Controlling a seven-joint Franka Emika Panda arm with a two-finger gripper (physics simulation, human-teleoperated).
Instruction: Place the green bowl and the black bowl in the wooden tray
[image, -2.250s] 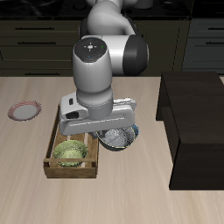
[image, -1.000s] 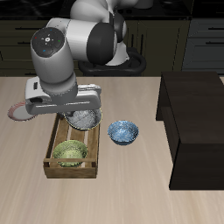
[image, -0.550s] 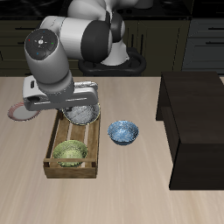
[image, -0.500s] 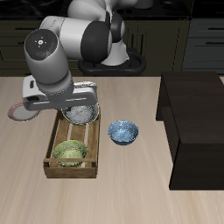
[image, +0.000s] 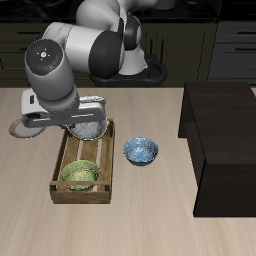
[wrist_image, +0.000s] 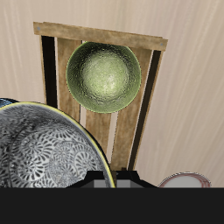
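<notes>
Setting: dark kitchen cabinets are lining the back, and the pale wood desk (image: 150, 215) is filling the foreground.
Wooden tray (image: 63, 162): sitting on the desk, green bowl (image: 79, 175) resting in its front end.
Tool (image: 86, 124): hanging over the tray's back end, gripping the black bowl (image: 90, 128) by its rim.
Bystanders: blue patterned bowl (image: 141, 151) lying beside the tray; pink-rimmed plate (image: 22, 128) peeking out behind the arm.
</notes>
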